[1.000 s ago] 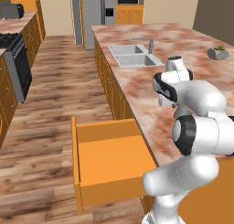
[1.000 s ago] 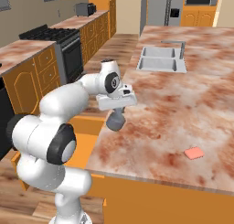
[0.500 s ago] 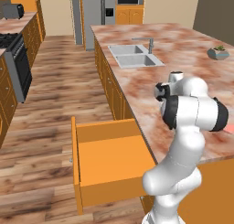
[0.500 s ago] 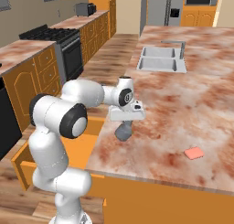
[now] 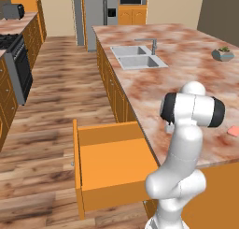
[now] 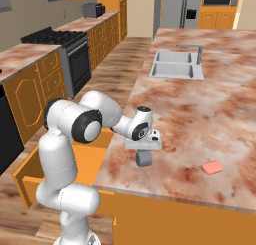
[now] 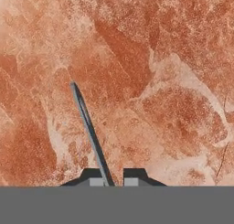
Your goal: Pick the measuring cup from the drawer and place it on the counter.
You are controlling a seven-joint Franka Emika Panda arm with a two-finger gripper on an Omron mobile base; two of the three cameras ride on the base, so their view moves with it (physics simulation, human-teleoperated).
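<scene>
The measuring cup (image 6: 143,158) hangs from the tool (image 6: 143,150), clamped by its rim, above the marbled table (image 6: 210,114), beside the open drawer (image 5: 114,165).

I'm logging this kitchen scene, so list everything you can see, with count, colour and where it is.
measuring cup: one, dull grey, held just above the counter near its front edge
counter: one, marbled reddish-brown and cream
drawer: one, orange, pulled open beside the counter
sink: one double basin, grey, set in the counter
pink block: one, flat on the counter
plant bowl: one, grey-blue, far counter edge
stove: one, black, left wall
gripper: one, shut on the cup's rim
</scene>
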